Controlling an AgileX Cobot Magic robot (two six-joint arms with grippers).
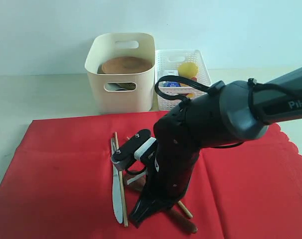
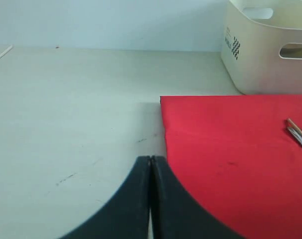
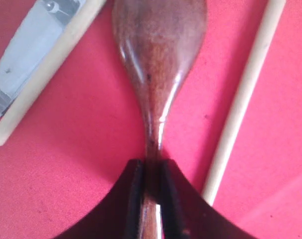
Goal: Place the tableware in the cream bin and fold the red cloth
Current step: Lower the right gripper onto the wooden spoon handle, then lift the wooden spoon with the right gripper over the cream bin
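Spoon [image 3: 158,55] between right jaws, wrist view only

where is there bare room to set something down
Bare: the red cloth left of the knife, the cloth right of the right arm, the table left of the cream bin. Crowded: mid-cloth, around knife, chopsticks, spoon and right gripper.

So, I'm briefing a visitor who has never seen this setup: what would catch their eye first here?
First, the right tool, down in the middle of the red cloth and closed on the handle of the dark wooden spoon. The metal knife and two wooden chopsticks lie beside the spoon. Behind the cloth stands the cream bin, with the round brown plate already inside.
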